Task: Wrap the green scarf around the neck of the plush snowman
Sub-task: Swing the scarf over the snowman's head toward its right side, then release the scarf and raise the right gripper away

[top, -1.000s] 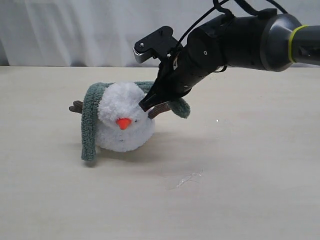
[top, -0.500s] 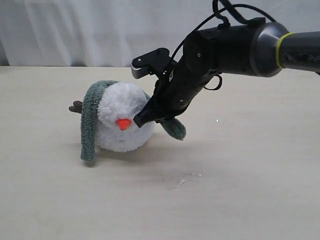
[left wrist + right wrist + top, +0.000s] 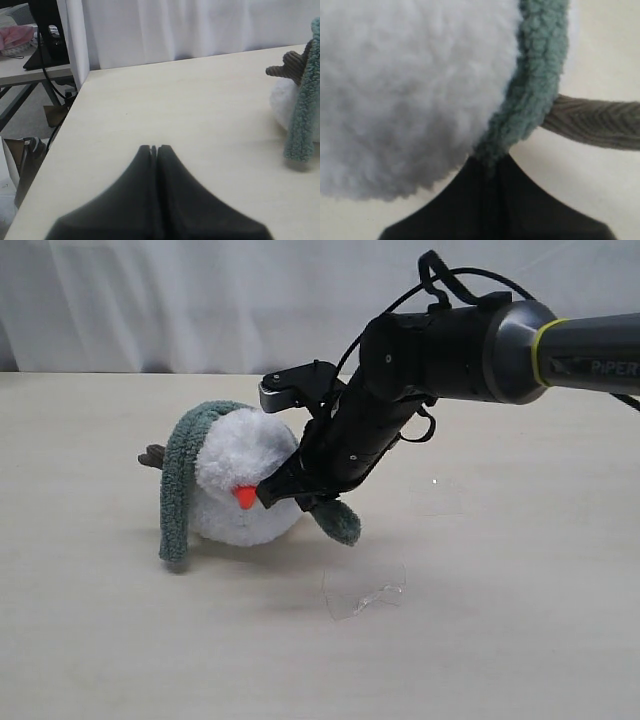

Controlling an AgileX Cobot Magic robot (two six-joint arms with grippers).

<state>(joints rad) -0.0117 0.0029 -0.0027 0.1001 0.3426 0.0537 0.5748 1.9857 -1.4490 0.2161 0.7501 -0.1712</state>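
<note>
The plush snowman [image 3: 232, 490] lies on the table with its orange nose [image 3: 243, 497] facing the camera. Over it drapes the green scarf [image 3: 180, 480]: one end hangs down its right side to the table, the other end [image 3: 340, 524] dangles below my right gripper [image 3: 268, 492]. That gripper is shut on the scarf [image 3: 535, 85] at the snowman's other side, against the white fluff [image 3: 410, 90]. One brown twig arm [image 3: 595, 122] shows behind the scarf. My left gripper [image 3: 154, 148] is shut and holds nothing, well away from the snowman [image 3: 285, 100]. The neck is hidden.
A crumpled bit of clear film [image 3: 372, 598] lies on the table in front of the right arm. The table's edge [image 3: 70, 115] and a white curtain [image 3: 200, 300] bound the space. Beyond the edge stands another desk with clutter [image 3: 25, 45].
My right gripper has pulled the scarf's end from behind the snowman's head down and slightly leftward beside its body. The snowman has tipped slightly.
</note>
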